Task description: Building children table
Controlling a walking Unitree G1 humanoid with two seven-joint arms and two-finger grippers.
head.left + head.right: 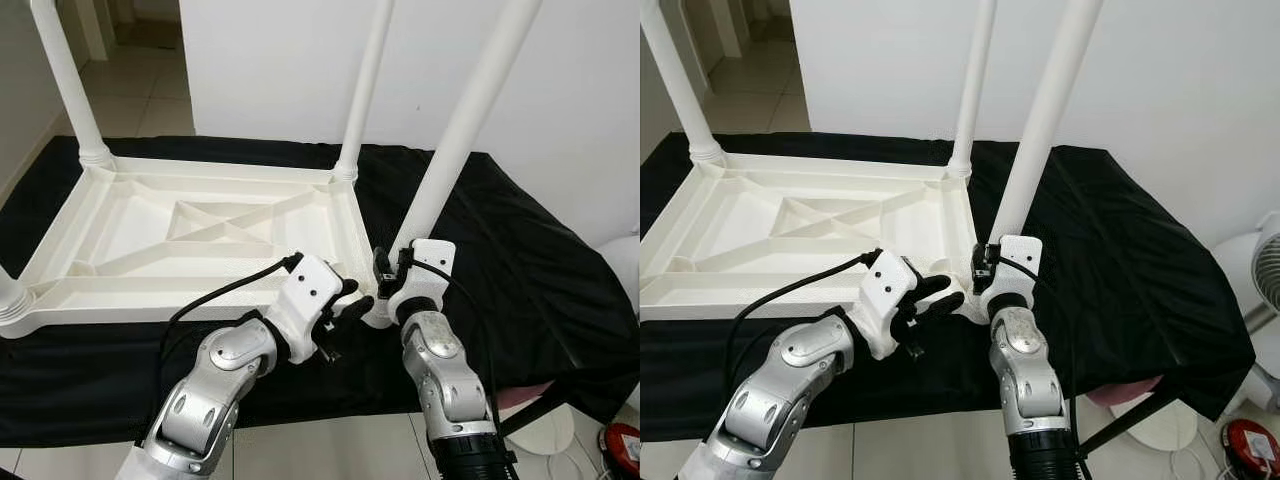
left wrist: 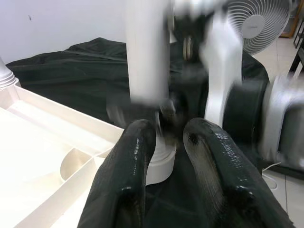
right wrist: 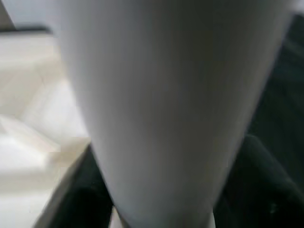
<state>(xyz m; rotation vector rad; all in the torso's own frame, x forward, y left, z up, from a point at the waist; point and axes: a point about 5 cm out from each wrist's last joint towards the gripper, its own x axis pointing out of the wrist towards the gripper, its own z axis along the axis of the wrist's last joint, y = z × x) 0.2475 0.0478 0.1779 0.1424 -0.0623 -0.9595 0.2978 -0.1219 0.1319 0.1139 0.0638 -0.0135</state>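
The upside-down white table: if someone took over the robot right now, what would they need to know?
Right claw: at the base of the near-right leg; whether it grips is hidden.
Left claw: fingers apart, at that same corner beside the leg's collar.
Tabletop: lying underside up on the black cloth.
Done: the two far legs stand in their corners, and the base of one shows at the near-left corner.
Left: the near-right leg stands upright; probably seat it fully, then turn the table upright.
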